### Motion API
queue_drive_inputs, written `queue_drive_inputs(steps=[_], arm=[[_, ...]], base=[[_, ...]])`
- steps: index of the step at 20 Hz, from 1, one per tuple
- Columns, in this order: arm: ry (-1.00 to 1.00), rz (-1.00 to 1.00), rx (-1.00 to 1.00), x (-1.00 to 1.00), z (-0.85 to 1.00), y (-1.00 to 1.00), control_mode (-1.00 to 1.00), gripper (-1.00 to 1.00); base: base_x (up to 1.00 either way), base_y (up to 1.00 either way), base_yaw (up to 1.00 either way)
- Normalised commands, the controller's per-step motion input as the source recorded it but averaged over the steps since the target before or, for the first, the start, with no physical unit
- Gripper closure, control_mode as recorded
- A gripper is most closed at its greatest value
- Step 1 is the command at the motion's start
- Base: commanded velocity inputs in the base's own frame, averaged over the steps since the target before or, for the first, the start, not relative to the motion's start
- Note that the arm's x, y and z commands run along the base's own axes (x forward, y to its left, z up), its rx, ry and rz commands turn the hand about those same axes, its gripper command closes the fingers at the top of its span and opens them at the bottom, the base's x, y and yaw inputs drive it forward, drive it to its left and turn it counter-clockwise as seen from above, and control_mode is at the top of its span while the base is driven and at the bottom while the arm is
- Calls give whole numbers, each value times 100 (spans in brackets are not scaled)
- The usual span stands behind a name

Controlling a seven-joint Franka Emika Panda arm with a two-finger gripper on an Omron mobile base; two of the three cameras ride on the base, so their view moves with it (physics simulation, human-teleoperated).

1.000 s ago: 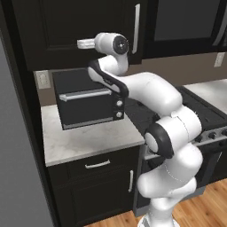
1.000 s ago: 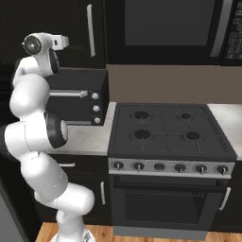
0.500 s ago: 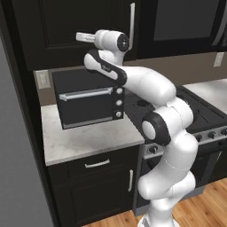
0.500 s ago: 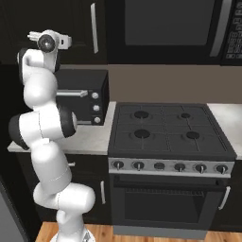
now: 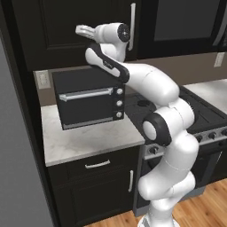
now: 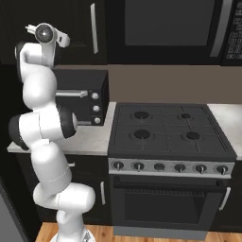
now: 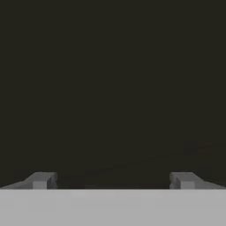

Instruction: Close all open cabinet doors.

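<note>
My gripper (image 5: 79,29) is raised high in front of the upper cabinet door (image 5: 66,31), a flat black panel with a slim vertical silver handle (image 5: 132,25) on its right edge. The hand points left, close to the door's face. In the hand view the two fingertips (image 7: 42,180) stand wide apart, open, with nothing between them, and a plain dark surface lies close ahead. The same upper cabinet door (image 6: 75,28) looks flush with its neighbours. A short lower cabinet door (image 5: 104,195) below the counter looks shut.
A black toaster oven (image 5: 88,99) stands on the marble counter (image 5: 84,142) under my arm. A drawer front (image 5: 97,165) sits beneath it. To the right are the stove (image 6: 165,127) and a built-in microwave (image 6: 165,23). A tall grey panel (image 5: 17,177) borders the left.
The hand has climbed a little higher along the upper cabinet door, and the arm's elbow has drawn in and straightened upward. The fingers stay open.
</note>
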Motion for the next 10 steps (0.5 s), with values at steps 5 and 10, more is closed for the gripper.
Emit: queue_drive_inputs(steps=[5, 10], arm=[[1, 4, -2, -41, 11, 2, -100, -100], [0, 5, -1, -88, 26, -3, -100, -100]], base=[[0, 0, 0], [0, 0, 0]])
